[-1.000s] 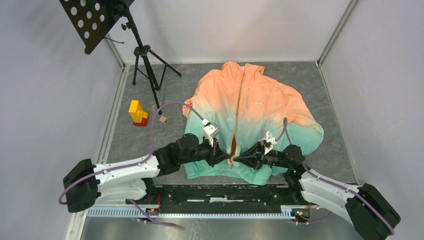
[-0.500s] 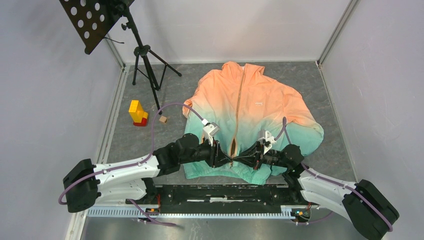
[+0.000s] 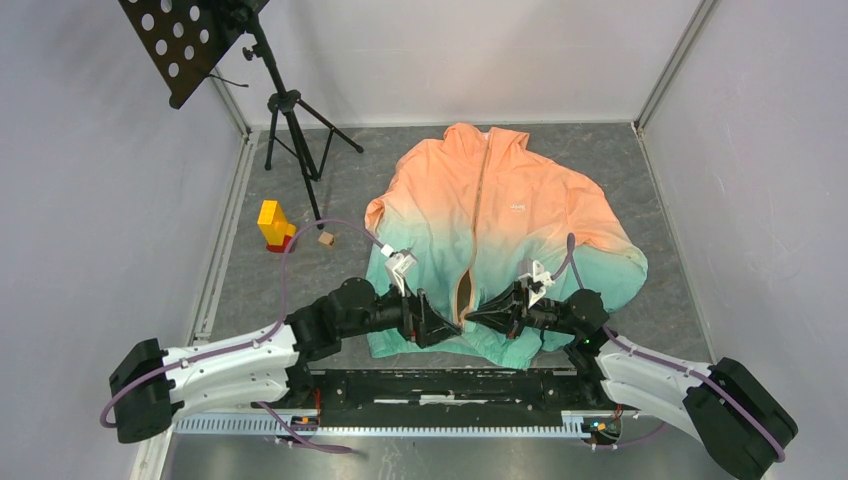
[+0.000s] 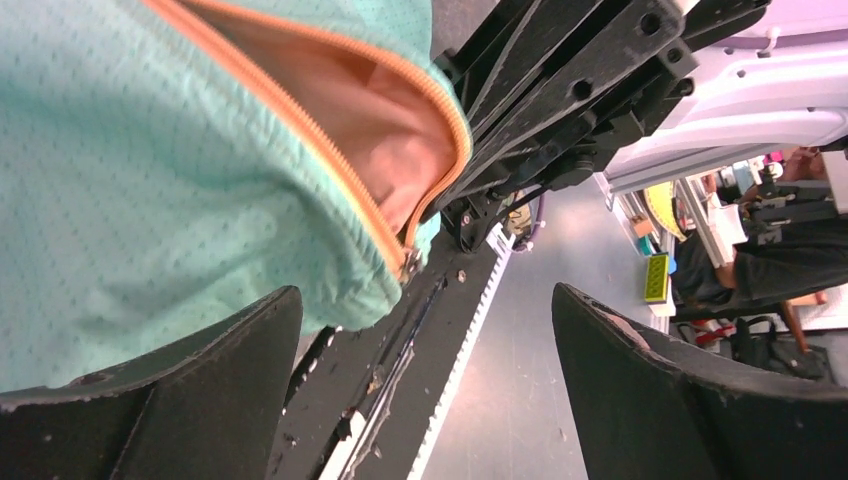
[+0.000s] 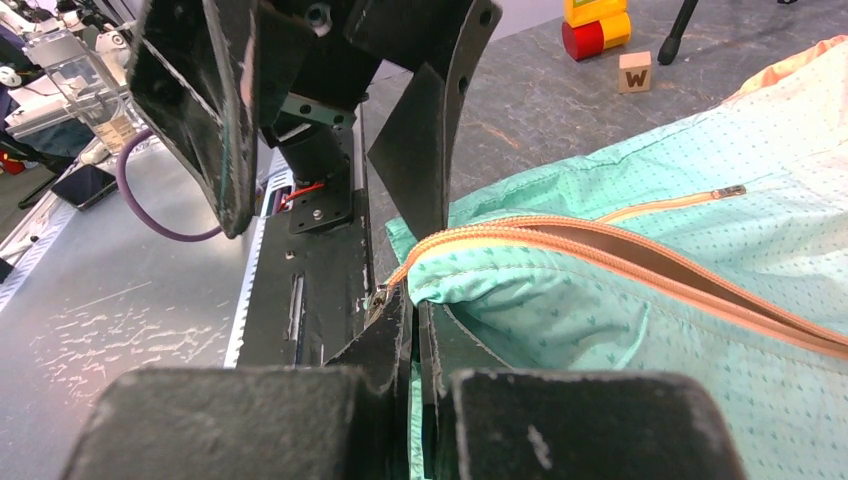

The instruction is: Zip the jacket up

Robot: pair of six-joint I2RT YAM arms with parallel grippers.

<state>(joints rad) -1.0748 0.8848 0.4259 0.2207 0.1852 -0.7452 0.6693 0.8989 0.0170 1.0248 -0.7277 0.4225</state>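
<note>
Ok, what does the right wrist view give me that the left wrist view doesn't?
Only the right wrist view: a pocket zip and a lettered wooden block.
Only the left wrist view: a look straight into the peach lining inside the gap.
Both: the right tool shut on the jacket's hem beside the zipper's bottom end, teal fabric, the tan zipper open at the bottom, and the left tool spread with nothing between its fingers.
</note>
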